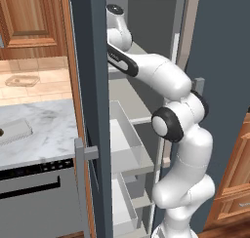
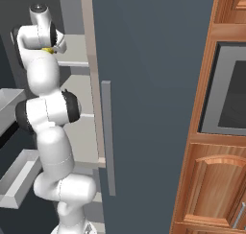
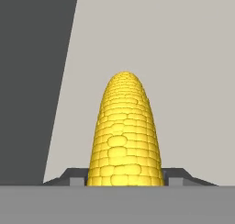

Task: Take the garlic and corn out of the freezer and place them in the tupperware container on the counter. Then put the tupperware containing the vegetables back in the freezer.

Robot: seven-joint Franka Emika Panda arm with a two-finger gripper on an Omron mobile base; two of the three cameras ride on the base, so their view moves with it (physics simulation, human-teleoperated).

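Yellow corn between the jaws, touching both, on pale shelf

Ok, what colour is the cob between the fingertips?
Bright yellow: the corn, best seen in the hand view, lying on the pale grey freezer shelf.

Kitchen: marbled counter, freezer (wood cabinets around).

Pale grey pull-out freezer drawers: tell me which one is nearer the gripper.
The upper pale grey drawer, closer to the shelf where the gripper grips the yellow corn cob; the lower drawer sits beneath it.
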